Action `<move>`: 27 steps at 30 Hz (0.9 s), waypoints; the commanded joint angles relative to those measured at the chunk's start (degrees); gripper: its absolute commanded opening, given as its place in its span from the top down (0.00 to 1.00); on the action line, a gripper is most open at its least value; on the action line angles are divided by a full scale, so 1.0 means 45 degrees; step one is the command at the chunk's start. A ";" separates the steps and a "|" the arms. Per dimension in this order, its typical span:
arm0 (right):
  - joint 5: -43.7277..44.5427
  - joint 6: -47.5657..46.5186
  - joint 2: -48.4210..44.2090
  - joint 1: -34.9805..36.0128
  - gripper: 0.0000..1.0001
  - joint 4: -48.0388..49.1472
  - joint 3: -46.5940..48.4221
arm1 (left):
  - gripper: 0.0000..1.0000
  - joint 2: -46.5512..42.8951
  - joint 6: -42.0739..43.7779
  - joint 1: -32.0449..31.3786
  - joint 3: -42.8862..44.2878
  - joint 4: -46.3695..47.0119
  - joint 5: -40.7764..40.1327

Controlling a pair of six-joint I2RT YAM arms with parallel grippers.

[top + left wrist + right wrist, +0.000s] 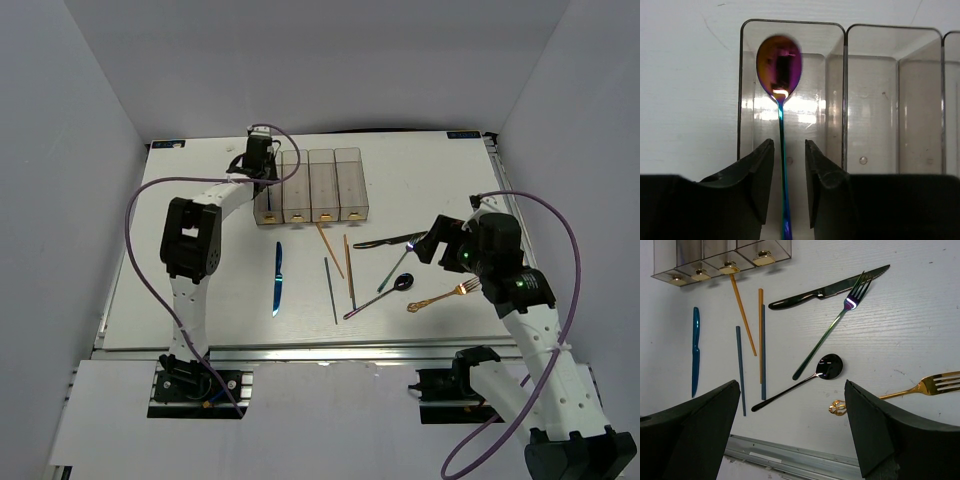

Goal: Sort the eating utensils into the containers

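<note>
The containers are a row of four joined clear bins at the back. My left gripper hovers over the leftmost bin. In the left wrist view its jaws stand slightly apart around the thin handle of an iridescent spoon lying in that bin, with a gap on each side. My right gripper is wide open and empty above a dark spoon and a gold fork. An iridescent fork, a black knife and a blue knife lie on the table.
Gold chopsticks and dark blue chopsticks lie loose in front of the bins. The second bin looks empty. The table's metal front edge runs just below the right gripper. White walls stand on both sides.
</note>
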 commanded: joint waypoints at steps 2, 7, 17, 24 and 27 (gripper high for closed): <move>-0.0242 -0.0297 0.0219 0.0095 0.11 0.0480 0.0371 | 0.53 -0.1381 -0.0287 0.0022 0.0033 0.0734 0.0085; 0.0204 -0.0084 0.0941 0.0270 0.11 0.0382 0.0391 | 0.02 -0.2784 -0.0423 0.0022 0.0344 0.0540 0.0026; 0.6707 0.4809 0.2932 0.4095 0.14 0.0499 -0.0604 | 0.02 -0.8115 -0.3544 -0.0289 -0.1545 -0.3205 -0.1294; 0.9422 0.9912 0.4359 0.7923 0.31 0.1222 -0.1835 | 0.02 -1.2921 -0.3687 -0.1129 -0.6389 -0.5025 -0.2691; 1.0147 1.1670 0.5763 0.8941 0.31 0.0502 -0.1272 | 0.02 -1.4231 -0.3296 -0.1247 -0.7699 -0.5689 -0.2747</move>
